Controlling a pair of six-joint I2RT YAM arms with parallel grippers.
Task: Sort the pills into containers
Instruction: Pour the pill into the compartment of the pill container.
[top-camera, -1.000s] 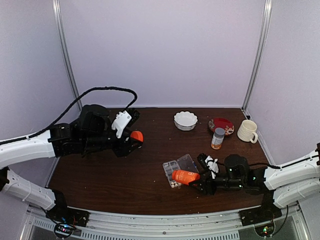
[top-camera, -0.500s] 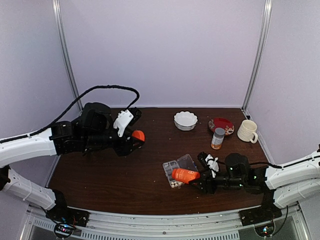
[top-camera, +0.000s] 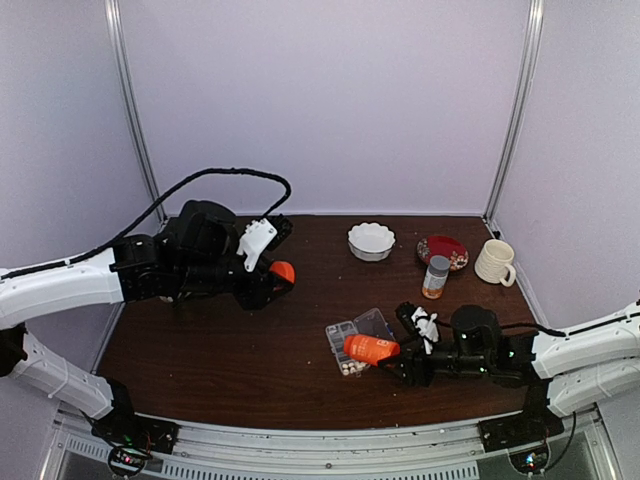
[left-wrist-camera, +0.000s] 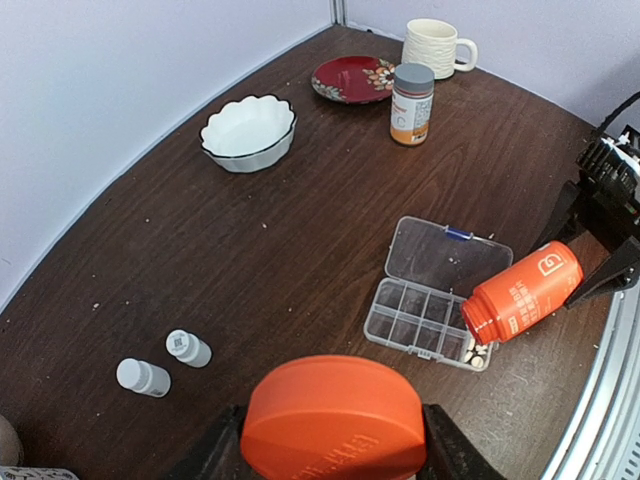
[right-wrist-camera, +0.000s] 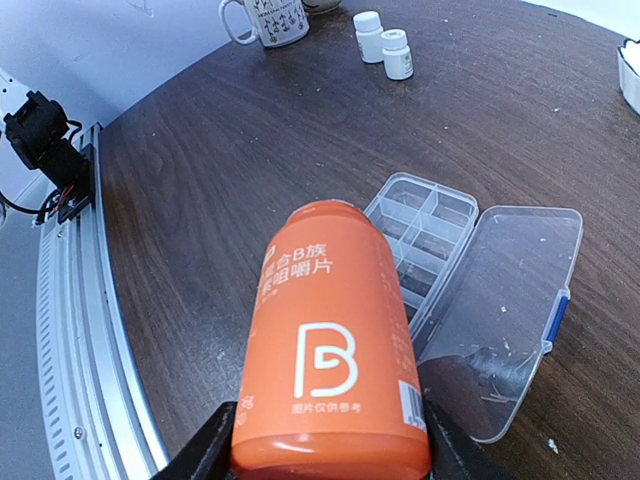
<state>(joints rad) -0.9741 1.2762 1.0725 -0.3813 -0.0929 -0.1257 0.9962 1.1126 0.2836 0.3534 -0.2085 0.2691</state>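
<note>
Under tilted orange bottle (left-wrist-camera: 522, 292), pills (left-wrist-camera: 478, 352) mostly hidden; right tool (right-wrist-camera: 330, 450) pinches it, left tool (left-wrist-camera: 335, 455) pinches cap (left-wrist-camera: 335, 415).

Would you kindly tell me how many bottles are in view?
4: the orange bottle tilted over the organizer box in the right hand; the grey-capped bottle upright by the red plate; two small white bottles side by side at the left. Others may be hidden.

Open table (top-camera: 250, 345) lay left of the box (left-wrist-camera: 447, 256); my bottle (left-wrist-camera: 522, 292) overhung its cells (left-wrist-camera: 408, 315); bowl (top-camera: 371, 241), plate (top-camera: 442, 250), mug (top-camera: 494, 262) and grey-capped bottle (top-camera: 436, 277) crowded the back right.
</note>
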